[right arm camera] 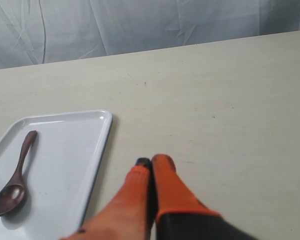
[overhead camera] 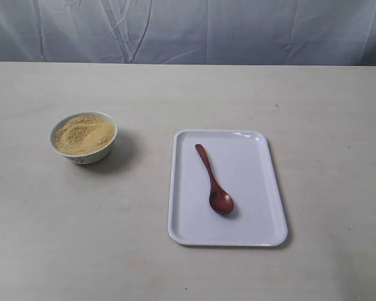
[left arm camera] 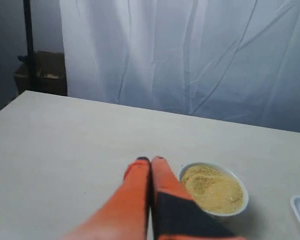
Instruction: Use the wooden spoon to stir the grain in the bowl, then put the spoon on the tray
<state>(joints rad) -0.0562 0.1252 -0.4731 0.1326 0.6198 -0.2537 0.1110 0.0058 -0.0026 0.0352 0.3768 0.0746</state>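
The wooden spoon (overhead camera: 214, 180) lies on the white tray (overhead camera: 263, 188), its oval bowl toward the front. In the right wrist view the spoon (right arm camera: 12, 180) rests on the tray (right arm camera: 92, 150), apart from my right gripper (right arm camera: 151, 161), which is shut with nothing in it, above bare table beside the tray's rim. The small white bowl (overhead camera: 83, 154) heaped with tan grain (overhead camera: 84, 134) stands left of the tray. My left gripper (left arm camera: 150, 161) is shut and empty, high above the table. Neither gripper shows in the exterior view.
The pale table (overhead camera: 313, 106) runs back to a wrinkled white curtain (overhead camera: 194, 31). A dark stand and a cardboard box (left arm camera: 42, 72) sit beyond the table's far edge in the left wrist view.
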